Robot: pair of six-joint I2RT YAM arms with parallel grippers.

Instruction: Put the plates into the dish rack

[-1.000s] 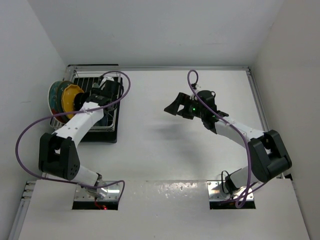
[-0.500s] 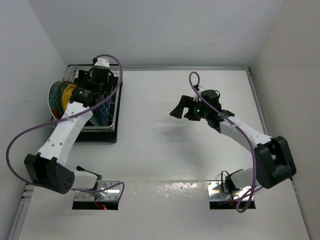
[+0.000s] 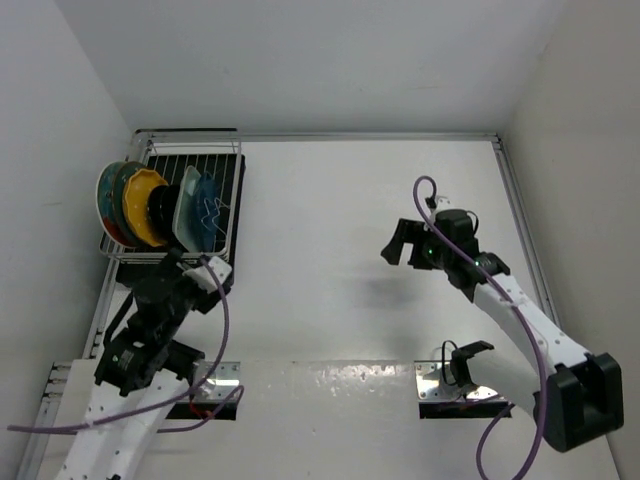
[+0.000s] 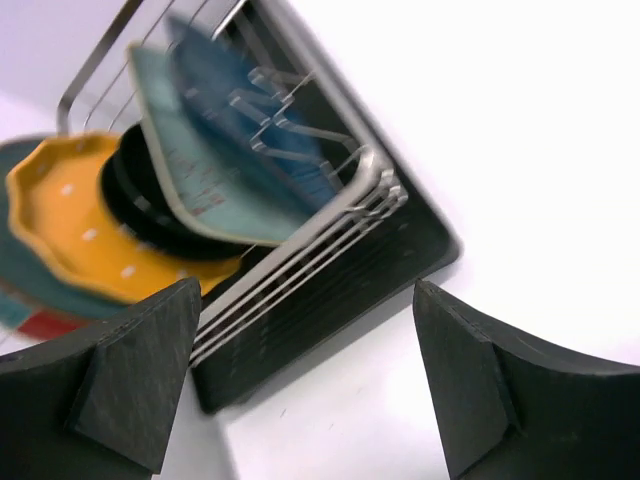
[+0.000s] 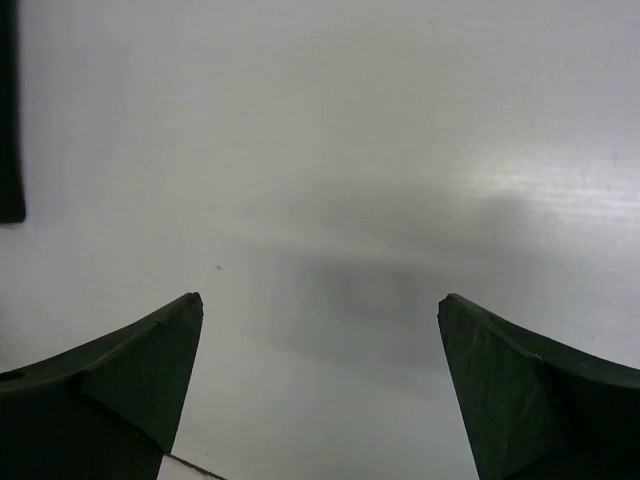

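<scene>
The dish rack [image 3: 196, 160] stands at the far left with plates upright in it. From left they are a grey-teal plate [image 3: 107, 185], a yellow scalloped plate [image 3: 138, 205], a black plate [image 3: 160, 210], a pale mint tray [image 3: 186, 205] and a dark blue leaf plate [image 3: 211, 215]. My left gripper [image 3: 178, 268] hovers open and empty just in front of the rack's near end. The left wrist view shows the rack [image 4: 335, 235], the yellow plate [image 4: 70, 220], the mint tray [image 4: 200, 175] and a red plate edge [image 4: 40, 323] beyond the left gripper [image 4: 305, 290]. My right gripper [image 3: 395, 242] is open over bare table, as the right wrist view confirms [image 5: 320, 300].
The rack sits on a black tray [image 4: 330, 300] near the left wall. Metal rails [image 3: 515, 210] border the table's back and right sides. A raised white panel [image 3: 320, 400] covers the near edge by the arm bases.
My left arm has pulled back from over the rack toward the near edge and its gripper has opened. The right arm has swung to the right and nearer.
</scene>
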